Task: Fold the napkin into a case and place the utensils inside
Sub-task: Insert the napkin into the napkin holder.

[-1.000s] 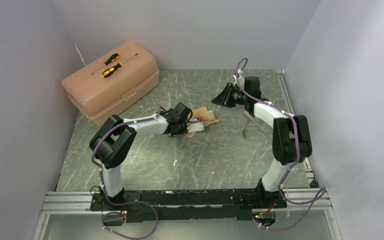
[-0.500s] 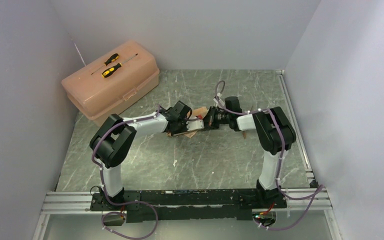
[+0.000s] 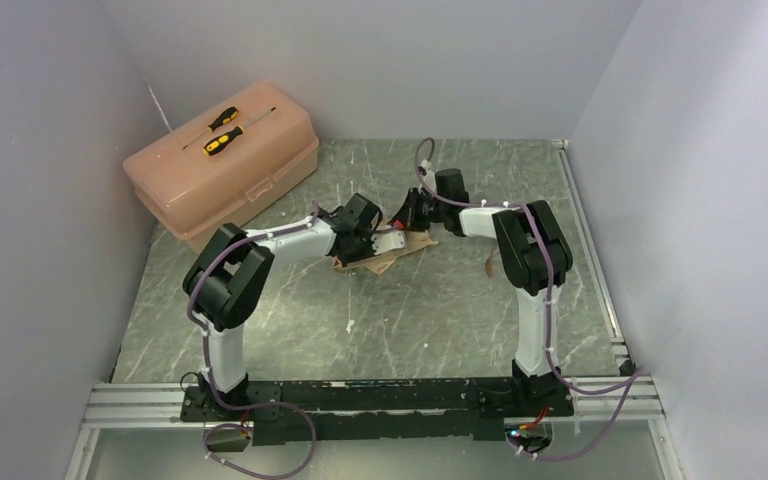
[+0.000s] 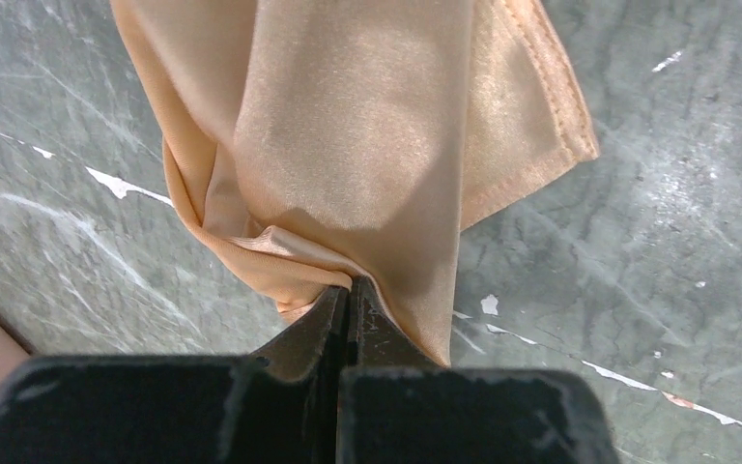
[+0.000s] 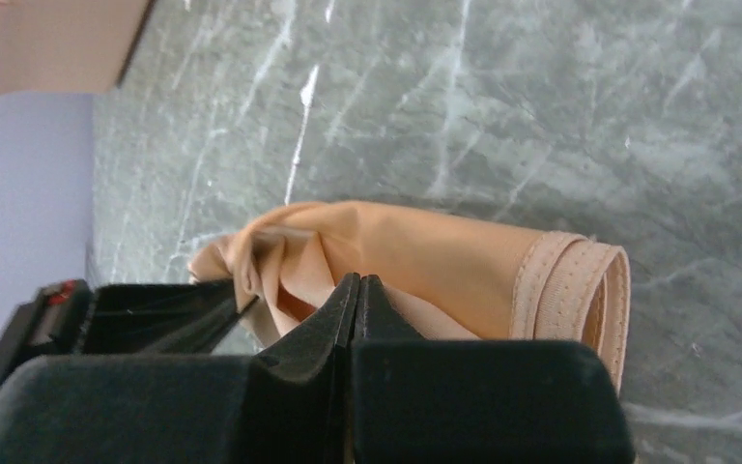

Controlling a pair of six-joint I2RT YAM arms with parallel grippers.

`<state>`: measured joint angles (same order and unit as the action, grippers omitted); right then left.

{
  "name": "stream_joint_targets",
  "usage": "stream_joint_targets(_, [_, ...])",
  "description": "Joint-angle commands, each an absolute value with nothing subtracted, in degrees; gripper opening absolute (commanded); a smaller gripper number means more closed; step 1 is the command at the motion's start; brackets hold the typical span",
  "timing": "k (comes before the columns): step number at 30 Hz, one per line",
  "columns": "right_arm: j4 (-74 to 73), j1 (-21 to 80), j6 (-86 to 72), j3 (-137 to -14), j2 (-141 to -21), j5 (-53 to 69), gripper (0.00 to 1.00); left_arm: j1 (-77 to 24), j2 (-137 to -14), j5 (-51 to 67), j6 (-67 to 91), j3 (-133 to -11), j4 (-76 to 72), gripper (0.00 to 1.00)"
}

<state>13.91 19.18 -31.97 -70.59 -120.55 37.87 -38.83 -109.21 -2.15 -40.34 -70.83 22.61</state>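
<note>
napkin (image 4: 367, 145): mid-table (image 3: 440, 320), bunched, part-folded, no case formed. left gripper (image 4: 348, 290): jaws closed, pinching a fold. right gripper (image 5: 357, 285): jaws closed, apparently nipping the opposite side. utensils (image 3: 488, 265): lying apart, not inserted. judged early; folding and loading remain.

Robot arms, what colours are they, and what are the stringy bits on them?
The left arm and right arm are white tubes with chunky black joints. Purple cables run along them. The left gripper and right gripper are black and taper to thin tips.
</note>
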Motion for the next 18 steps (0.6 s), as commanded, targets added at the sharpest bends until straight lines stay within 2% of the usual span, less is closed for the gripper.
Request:
stream_joint_targets(1, [14.5,19.2,-29.1,-67.5,-117.1,35.1,0.00,-35.2,-113.2,0.7,-36.3,-72.7,26.7,0.03])
stream_joint_targets(4, [21.4,18.3,-30.4,-60.0,-108.2,34.0,0.03,-34.4,-113.6,1.2,-35.7,-73.4,27.6,0.03])
stream_joint_targets(6, [25.5,18.0,-29.0,-55.1,-101.7,34.0,0.11,-34.5,-113.6,1.0,-35.8,-72.4,26.8,0.03])
stream_joint_targets(7, [27.2,18.2,-27.3,-52.2,-98.4,33.9,0.18,-34.5,-113.8,0.8,-35.6,-72.2,26.7,0.03])
stream_joint_targets(8, [29.3,18.7,-25.4,-48.6,-95.6,34.4,0.34,-34.5,-114.1,0.9,-35.2,-72.2,26.7,0.03])
stream_joint_targets(9, [30.5,19.6,-23.3,-46.2,-93.1,34.4,0.43,-34.5,-114.3,1.0,-34.8,-72.3,26.8,0.03])
stream_joint_targets(10, [30.8,20.7,-20.9,-43.8,-91.2,33.8,0.46,-34.5,-114.5,1.1,-34.4,-72.5,26.9,0.03])
stream_joint_targets(18, [34.0,32.1,-12.6,-27.1,-78.7,20.1,0.49,-34.5,-114.2,2.8,-32.4,-72.6,27.1,0.03])
